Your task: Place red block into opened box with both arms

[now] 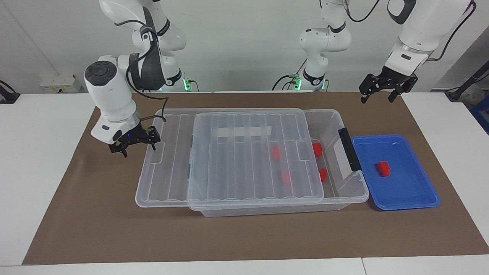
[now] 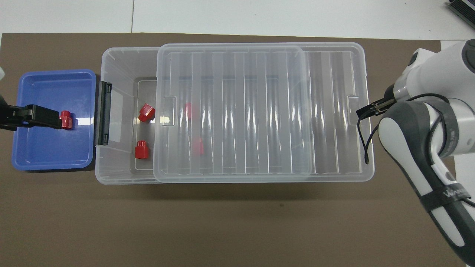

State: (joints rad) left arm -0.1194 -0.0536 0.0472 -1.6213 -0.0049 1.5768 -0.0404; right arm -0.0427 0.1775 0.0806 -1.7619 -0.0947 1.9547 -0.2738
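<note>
Standing with my right gripper (image 1: 133, 142) low at the lid's (image 1: 248, 160) end, toward the right arm's end of the table, jaws spread wide and clamped on nothing, though I cannot tell whether a fingertip hooks the notch in the lid's rim; the ribbed clear lid lies offset toward that end, overhanging the box (image 1: 336, 124) and leaving a gap open at the black-handled end, beside the blue tray (image 1: 408, 183); I judge the opening part-made, wide enough perhaps for a drop, while the placing itself is not yet begun; my left gripper (image 1: 376, 100) hangs raised over the tray's end of the brown mat (image 1: 114, 229), jaws apart and empty; the red block (image 1: 383, 168) lies alone in the blue tray, well below that gripper, small, bright red and chunky with one narrower end; four like blocks (image 1: 316, 149) sit in the box already, two bare in the gap, two blurred under the lid; left to do, as I read it: the pick from the tray and the carry into the gap
</note>
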